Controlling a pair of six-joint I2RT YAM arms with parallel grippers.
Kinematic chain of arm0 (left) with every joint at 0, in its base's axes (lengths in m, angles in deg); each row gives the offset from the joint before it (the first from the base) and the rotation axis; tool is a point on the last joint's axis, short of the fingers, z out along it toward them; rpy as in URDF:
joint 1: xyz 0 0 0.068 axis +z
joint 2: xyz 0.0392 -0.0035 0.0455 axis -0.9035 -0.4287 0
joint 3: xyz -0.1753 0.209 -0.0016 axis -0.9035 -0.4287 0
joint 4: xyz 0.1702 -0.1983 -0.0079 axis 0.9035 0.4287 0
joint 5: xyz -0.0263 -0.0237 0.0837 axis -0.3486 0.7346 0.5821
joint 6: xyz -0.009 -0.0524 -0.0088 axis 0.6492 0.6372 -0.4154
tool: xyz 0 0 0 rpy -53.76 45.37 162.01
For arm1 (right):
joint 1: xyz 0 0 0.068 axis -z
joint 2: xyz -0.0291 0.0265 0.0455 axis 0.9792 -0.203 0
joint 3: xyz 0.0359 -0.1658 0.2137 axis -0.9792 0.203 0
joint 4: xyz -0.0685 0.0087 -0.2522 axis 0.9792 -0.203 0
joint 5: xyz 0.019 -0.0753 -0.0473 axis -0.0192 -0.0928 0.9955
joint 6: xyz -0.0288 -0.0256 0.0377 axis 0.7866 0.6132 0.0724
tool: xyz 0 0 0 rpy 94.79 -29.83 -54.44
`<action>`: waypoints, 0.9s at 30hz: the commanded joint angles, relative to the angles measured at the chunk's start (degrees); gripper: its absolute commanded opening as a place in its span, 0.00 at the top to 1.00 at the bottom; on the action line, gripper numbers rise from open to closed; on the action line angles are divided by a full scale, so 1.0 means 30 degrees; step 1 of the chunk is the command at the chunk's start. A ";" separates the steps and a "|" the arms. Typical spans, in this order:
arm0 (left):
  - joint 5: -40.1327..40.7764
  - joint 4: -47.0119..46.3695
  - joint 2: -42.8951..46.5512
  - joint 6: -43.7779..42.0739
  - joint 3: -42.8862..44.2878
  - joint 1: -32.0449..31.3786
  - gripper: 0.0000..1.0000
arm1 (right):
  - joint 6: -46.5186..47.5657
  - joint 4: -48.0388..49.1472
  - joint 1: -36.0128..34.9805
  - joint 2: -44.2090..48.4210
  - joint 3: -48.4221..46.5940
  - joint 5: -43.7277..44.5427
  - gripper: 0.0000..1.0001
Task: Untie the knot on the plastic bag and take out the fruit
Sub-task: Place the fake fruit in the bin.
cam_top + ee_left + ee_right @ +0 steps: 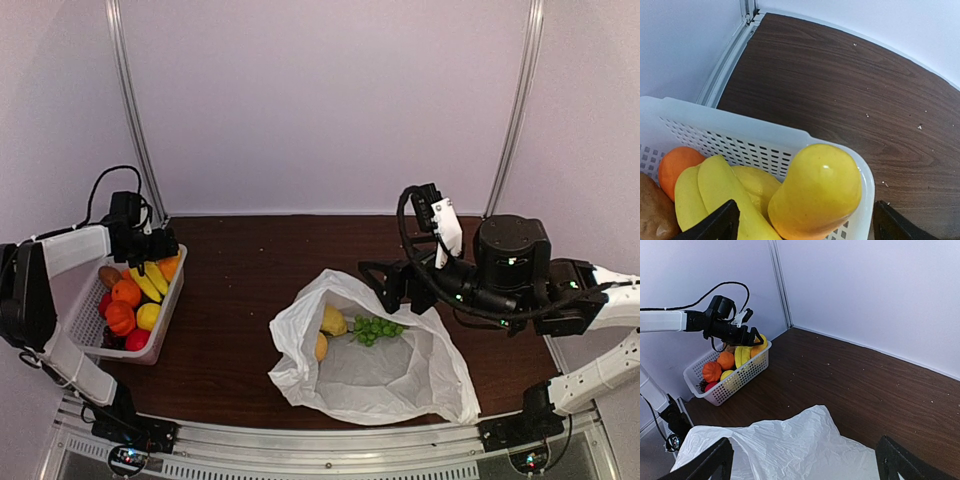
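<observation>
Brown tabletop — left pincer wide over mango, right pincer wide above plastic bag.

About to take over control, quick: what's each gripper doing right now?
Left gripper: open, either side of the mango in the basket, not gripping.
Right gripper: open, empty, above the bag.

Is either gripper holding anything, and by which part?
Nothing is held. The left gripper is open, its fingers clear of the long yellow mango resting in the white slatted basket; the right gripper is open above the crinkly white plastic bag.
</observation>
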 commanded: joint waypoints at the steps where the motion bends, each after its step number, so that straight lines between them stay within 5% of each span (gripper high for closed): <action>1: 0.0252 0.0638 0.1446 -0.0323 0.0625 0.0136 0.03 | 0.0165 -0.0692 0.0045 0.0063 -0.0079 -0.0319 0.01; 8: 0.0502 0.2345 0.3758 -0.0371 0.1145 0.0135 0.02 | 0.0621 -0.2068 0.0032 0.0236 -0.0587 -0.0704 0.01; 15: -0.4874 0.4150 0.6926 -0.1014 0.0937 -0.0284 0.03 | 0.1124 -0.4352 0.0025 0.0358 -0.0879 -0.2402 0.02; 27: -0.7730 0.4679 0.9852 0.1579 -0.1320 -0.7569 0.03 | 0.1239 -0.6360 -0.0108 -0.1483 -0.1307 -0.2681 0.05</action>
